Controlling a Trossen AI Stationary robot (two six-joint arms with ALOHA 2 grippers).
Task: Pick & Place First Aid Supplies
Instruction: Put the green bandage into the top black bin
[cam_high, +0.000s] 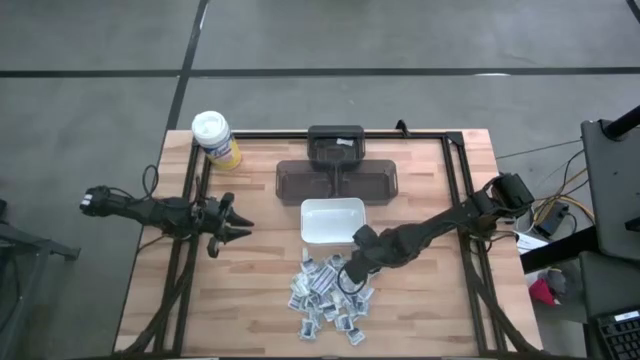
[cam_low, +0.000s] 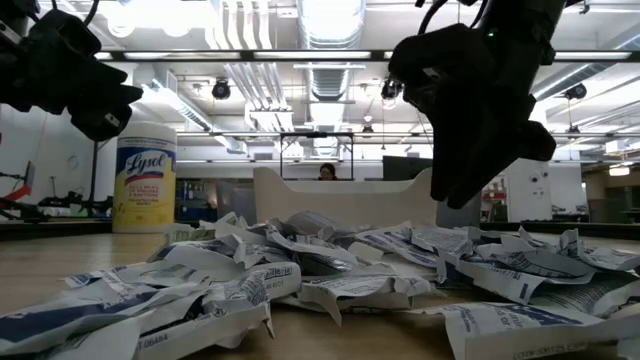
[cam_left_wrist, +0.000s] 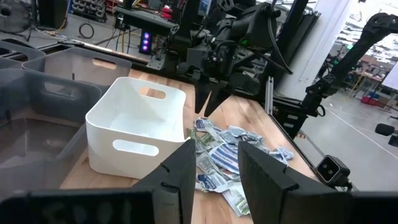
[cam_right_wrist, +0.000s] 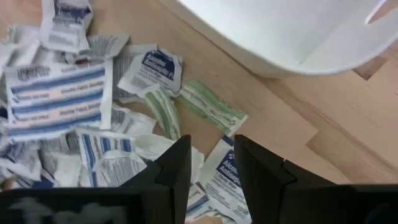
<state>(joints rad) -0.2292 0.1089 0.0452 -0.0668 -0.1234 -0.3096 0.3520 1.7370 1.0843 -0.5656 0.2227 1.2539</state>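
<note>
One white dish (cam_high: 332, 221), one yellow canister (cam_high: 216, 139), three dark bins (cam_high: 337, 180). The packets (cam_high: 328, 296) lie heaped, perhaps twenty-odd, too overlapped to count: small flat white and grey wrappers with blue or green print, just beside the dish on the table (cam_high: 250, 280). My right gripper (cam_high: 348, 277) hangs over the heap, fingers slightly apart, empty. My left gripper (cam_high: 240, 226) waits well aside, fingers parted.

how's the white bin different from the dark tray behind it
The white bin is opaque white, one open compartment with handle cut-outs in its walls. The dark tray is see-through smoky grey, wider and lower, and made up of separate bins. The bin sits right by the packets; the tray lies beyond it, farther from them. Both hold no packets.
</note>
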